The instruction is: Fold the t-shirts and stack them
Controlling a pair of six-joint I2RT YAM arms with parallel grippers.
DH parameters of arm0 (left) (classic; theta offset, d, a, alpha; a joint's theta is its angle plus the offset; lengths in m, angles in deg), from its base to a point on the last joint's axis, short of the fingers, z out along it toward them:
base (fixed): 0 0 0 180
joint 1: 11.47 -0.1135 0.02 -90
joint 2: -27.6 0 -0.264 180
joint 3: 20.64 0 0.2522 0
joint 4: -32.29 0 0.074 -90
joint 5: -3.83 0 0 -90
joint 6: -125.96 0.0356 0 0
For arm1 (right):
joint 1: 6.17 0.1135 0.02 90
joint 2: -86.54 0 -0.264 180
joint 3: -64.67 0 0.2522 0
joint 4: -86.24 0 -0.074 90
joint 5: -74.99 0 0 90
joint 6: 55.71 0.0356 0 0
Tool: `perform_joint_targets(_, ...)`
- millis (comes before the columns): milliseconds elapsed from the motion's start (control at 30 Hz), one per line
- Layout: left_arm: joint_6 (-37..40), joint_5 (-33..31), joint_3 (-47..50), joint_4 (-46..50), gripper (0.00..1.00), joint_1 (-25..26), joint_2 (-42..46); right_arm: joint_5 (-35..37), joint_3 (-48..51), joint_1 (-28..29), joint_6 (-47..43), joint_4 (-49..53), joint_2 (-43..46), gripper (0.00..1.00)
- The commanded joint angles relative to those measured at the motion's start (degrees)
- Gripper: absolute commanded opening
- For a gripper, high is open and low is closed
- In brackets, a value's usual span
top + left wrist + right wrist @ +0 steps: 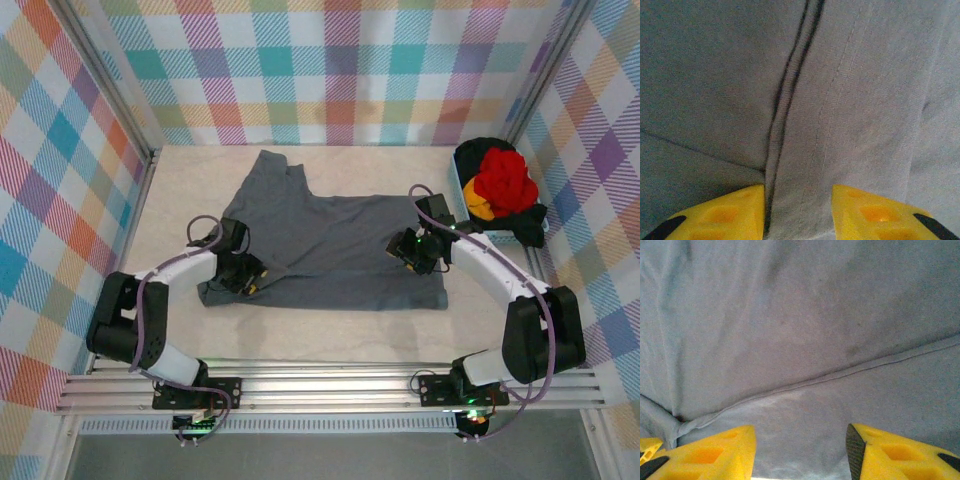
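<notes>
Two robot arms are bending low over the dark grey t-shirt (330,245), which is lying spread across the middle of the table (300,335). The left gripper (250,283) is holding its fingers apart above a fold line near the shirt's left edge, and the right gripper (407,250) is gaping wide over a hem at its right side. A heap of red, yellow and black t-shirts (503,180) is sitting in the far right corner
</notes>
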Motion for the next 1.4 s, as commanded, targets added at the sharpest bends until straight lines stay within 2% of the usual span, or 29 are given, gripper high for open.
perform_joint_targets(0, -1.4, -0.1, -1.1, -1.6, 0.34, 1.6, -1.7, -0.6, -1.3, 0.2, 0.5, -0.1, -0.2, 0.51)
perform_joint_targets(67, -1.3, -0.5, -1.8, -0.5, 0.25, 2.0, -2.3, -0.3, -1.3, 0.2, 0.3, 0.3, 0.0, 0.51)
perform_joint_targets(167, -1.0, -1.5, -2.5, -0.4, 0.03, 2.0, -2.0, 0.2, -1.3, 0.2, 0.3, 0.5, 0.5, 0.51)
perform_joint_targets(200, -0.9, -1.9, -2.9, -0.1, 0.0, 2.0, -1.8, 0.2, -1.3, 0.2, 0.3, 0.6, 0.5, 0.51)
perform_joint_targets(400, 1.5, -4.8, -9.9, 2.4, 0.0, 2.1, -2.4, 0.2, -1.4, 0.2, 0.6, 0.6, 0.3, 0.51)
perform_joint_targets(600, 7.2, -1.7, -20.8, 2.5, 0.0, 2.6, -12.6, 0.3, -1.9, 0.2, 0.5, 1.3, 0.2, 0.51)
perform_joint_targets(800, 15.7, -3.8, -35.5, 9.9, 0.0, 4.5, -23.2, -0.1, -2.4, 0.2, 0.7, 2.0, -0.4, 0.51)
perform_joint_targets(967, 20.7, -4.0, -40.0, 12.5, 0.0, 5.4, -28.2, -0.2, -3.0, 0.2, 0.8, 2.7, -1.4, 0.51)
perform_joint_targets(1000, 22.0, -4.3, -40.7, 13.0, 0.02, 5.5, -28.6, -0.3, -3.0, 0.2, 0.7, 2.8, -1.6, 0.52)
perform_joint_targets(1033, 23.0, -4.5, -40.9, 13.6, 0.13, 5.6, -28.7, -0.3, -3.1, 0.2, 0.7, 3.0, -1.8, 0.52)
perform_joint_targets(1067, 23.7, -5.2, -41.1, 14.3, 0.33, 5.6, -28.3, -0.1, -3.1, 0.3, 0.7, 3.1, -2.0, 0.52)
perform_joint_targets(1100, 24.3, -6.7, -41.0, 15.1, 0.42, 5.6, -27.2, 0.2, -3.1, 0.2, 0.7, 3.3, -2.2, 0.53)
perform_joint_targets(1233, 24.1, -13.7, -36.5, 16.5, 0.63, 5.6, -17.0, 1.2, -2.2, 0.1, 1.4, 4.1, -2.4, 0.53)
perform_joint_targets(1300, 21.2, -13.6, -30.8, 16.5, 0.62, 5.0, -10.3, 2.0, -1.5, 0.1, 2.7, 6.1, -2.3, 0.51)
perform_joint_targets(1367, 17.1, -11.4, -24.3, 16.4, 0.53, 4.5, -5.7, 2.8, 1.0, 0.1, 5.4, 6.5, -1.1, 0.5)
